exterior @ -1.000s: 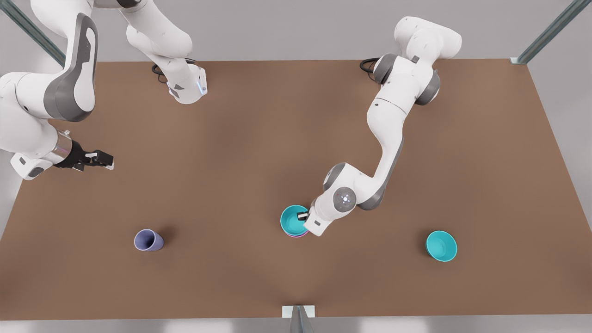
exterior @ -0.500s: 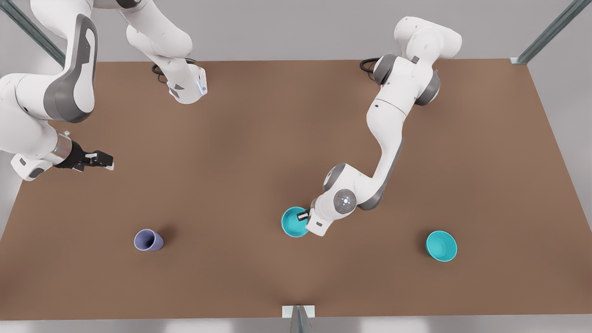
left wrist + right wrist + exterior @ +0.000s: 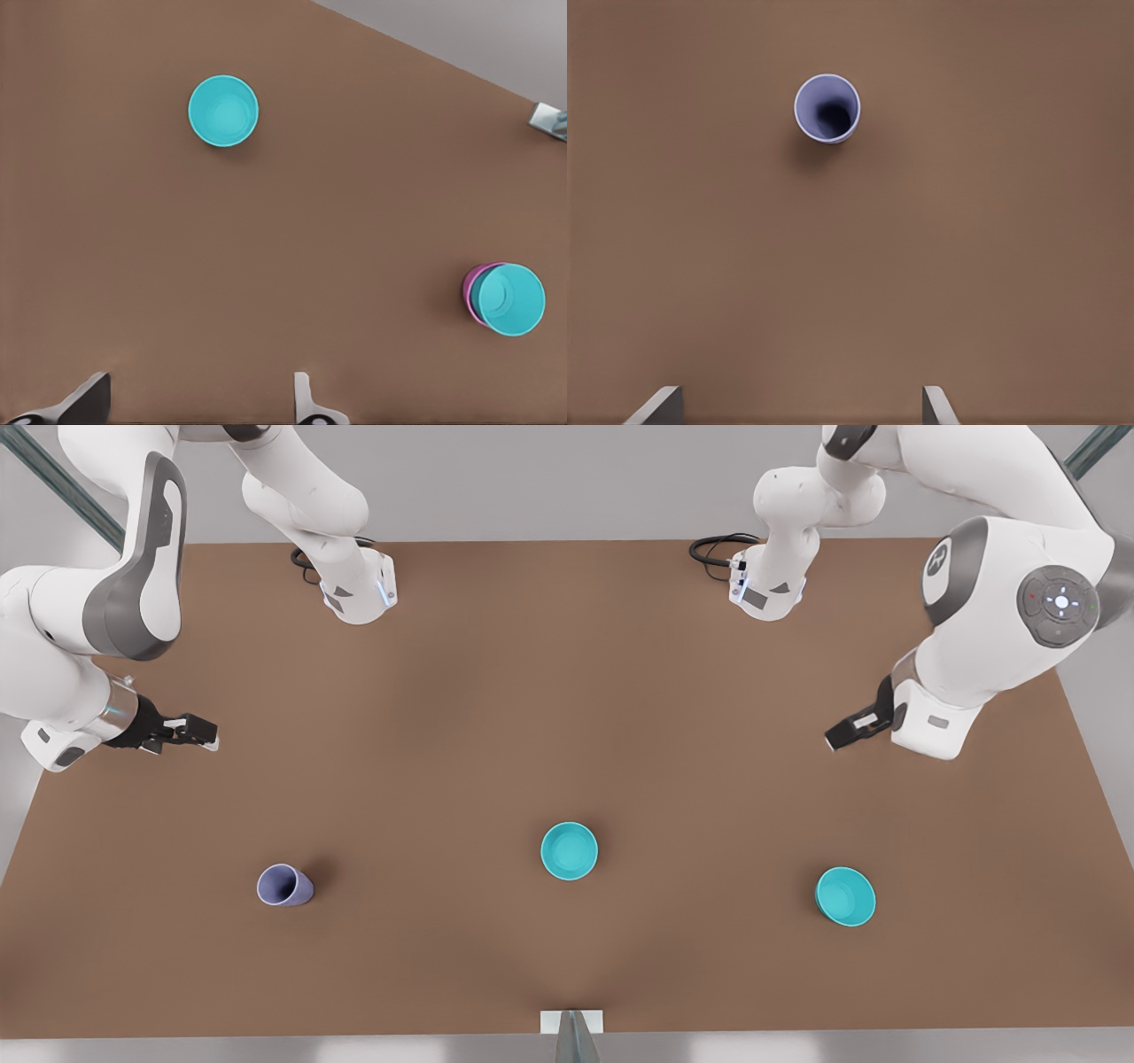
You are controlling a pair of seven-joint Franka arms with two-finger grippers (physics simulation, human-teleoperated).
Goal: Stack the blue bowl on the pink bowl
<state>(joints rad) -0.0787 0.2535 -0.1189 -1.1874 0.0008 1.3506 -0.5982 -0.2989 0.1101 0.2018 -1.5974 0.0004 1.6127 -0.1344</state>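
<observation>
Front view: on the brown surface (image 3: pixel 567 691), both empty grippers hover spread apart, left gripper (image 3: pixel 852 731) at the right edge, right gripper (image 3: pixel 197 731) opposite, while the blue bowl (image 3: pixel 569 850) sits nested in the pink bowl (image 3: pixel 470 288) centrally.

1. A plain brown table (image 3: pixel 496 717) spans the scene under soft, even light.
2. Pale grey floor (image 3: pixel 549 487) lies beyond it.
3. 2 metal struts (image 3: pixel 1036 509) slant at the far corners.
</observation>
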